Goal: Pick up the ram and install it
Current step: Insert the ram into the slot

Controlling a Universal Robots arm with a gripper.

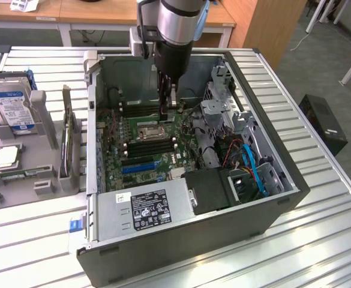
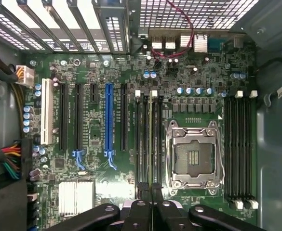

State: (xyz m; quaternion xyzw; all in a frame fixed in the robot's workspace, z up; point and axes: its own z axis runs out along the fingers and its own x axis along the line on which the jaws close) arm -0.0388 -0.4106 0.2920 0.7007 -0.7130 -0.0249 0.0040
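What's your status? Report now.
End effector shut on ram. Ram edge-on over memory slots beside processor socket. Nothing seen in the way.

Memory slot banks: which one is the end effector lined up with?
The bank between the CPU socket and the blue expansion slot: the end effector holds the ram edge-on over it. The other bank lies beyond the socket.

I'd call this a robotics lab: slatted metal worktop [image 1: 319,240] with an open PC case [image 1: 181,243] around my pincer [image 1: 166,111], parts jig [image 1: 43,117] beside it, wooden desks [image 1: 97,9] behind.
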